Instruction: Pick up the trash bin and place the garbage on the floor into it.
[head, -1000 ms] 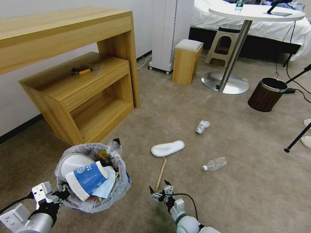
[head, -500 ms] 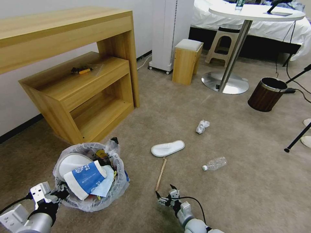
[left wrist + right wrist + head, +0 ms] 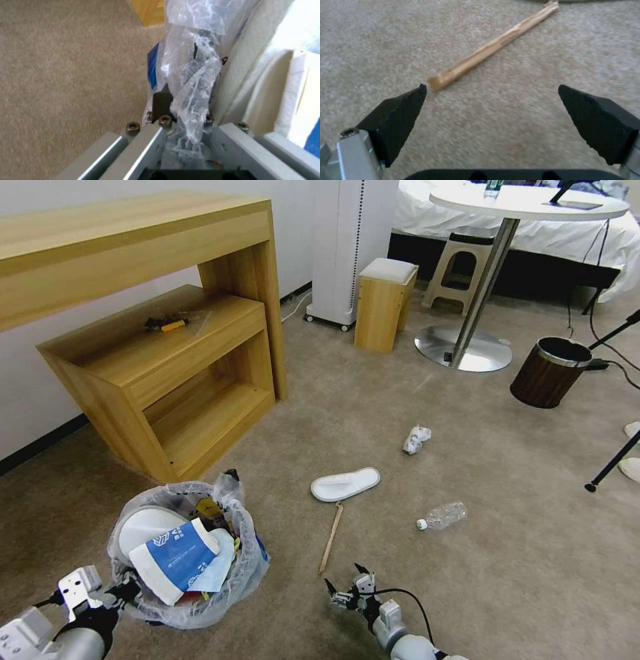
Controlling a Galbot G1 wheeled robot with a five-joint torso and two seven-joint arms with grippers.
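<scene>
Nearest the robot, the right gripper (image 3: 348, 588) hovers low over the beige short-pile carpet floor (image 3: 467, 593), fingers (image 3: 396, 117) spread and empty, the near end of the thin wooden stick (image 3: 331, 537) just ahead by the left fingertip, its long axis running away toward the flat white slipper (image 3: 345, 485). Alongside, the left gripper (image 3: 123, 593) pinches the crinkly bag-lined trash bin (image 3: 250, 553) at its rim. Open carpet surrounds the stick.

text: none legible | blue-white paper cup (image 3: 175, 561): print too small to read
</scene>
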